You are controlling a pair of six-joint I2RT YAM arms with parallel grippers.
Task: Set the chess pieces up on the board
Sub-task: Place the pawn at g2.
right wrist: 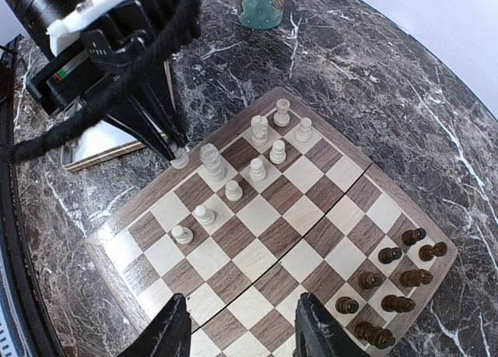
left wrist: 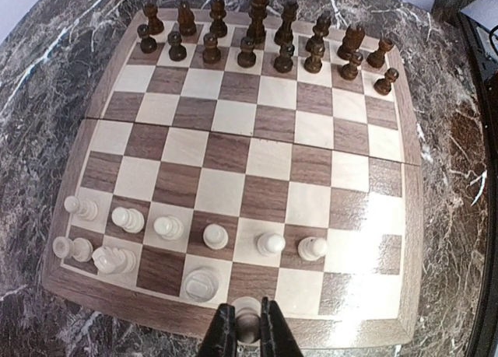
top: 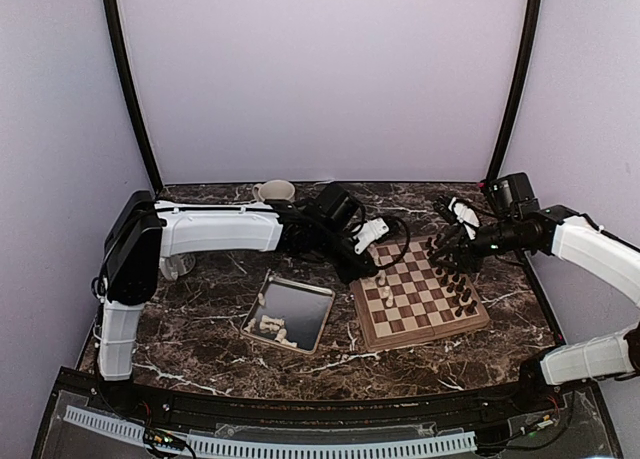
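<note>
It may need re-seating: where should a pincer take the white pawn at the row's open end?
By its round head, from straight above, I'd say: the pawn stands upright, with bare squares ahead and behind, while a neighbouring pawn crowds one side.

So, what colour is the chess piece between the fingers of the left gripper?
Cream-white. The left wrist view shows the chess piece best, in the left gripper.
</note>
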